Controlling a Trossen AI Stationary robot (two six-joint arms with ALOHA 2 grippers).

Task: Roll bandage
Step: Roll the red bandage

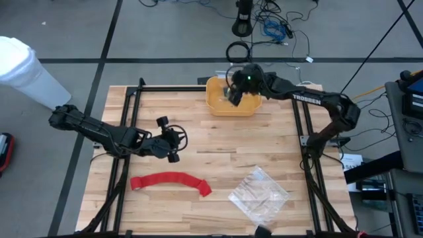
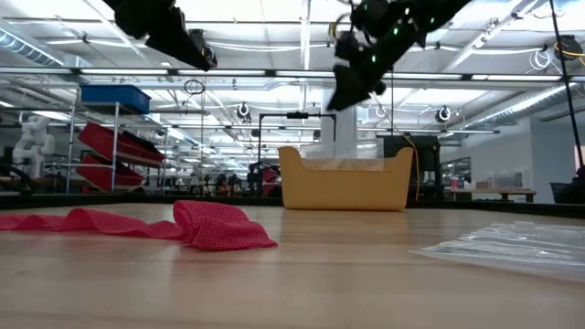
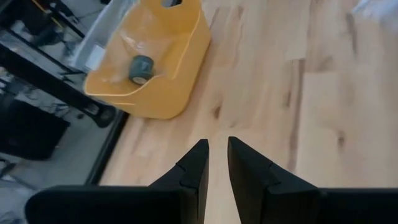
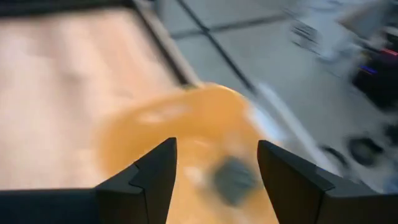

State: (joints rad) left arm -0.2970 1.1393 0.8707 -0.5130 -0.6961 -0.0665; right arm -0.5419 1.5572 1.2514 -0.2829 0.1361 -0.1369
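The bandage (image 1: 170, 181), a soft red mesh strip, lies unrolled near the worktop's (image 1: 218, 139) front edge. The right hand (image 1: 235, 94) hangs spread over the yellow tub (image 1: 218, 106); the left hand (image 1: 173, 140), nearly pressed together, holds nothing.

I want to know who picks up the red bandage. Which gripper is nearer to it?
Left. The left gripper hangs well above the table, behind the bandage, nothing in it. The right gripper is open over the yellow bin at the far edge.

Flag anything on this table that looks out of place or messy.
The bandage lies unrolled in a loose arc, one end bunched up. A small grey-green roll sits in the yellow bin, under the open right gripper. Nothing looks spilled or damaged.
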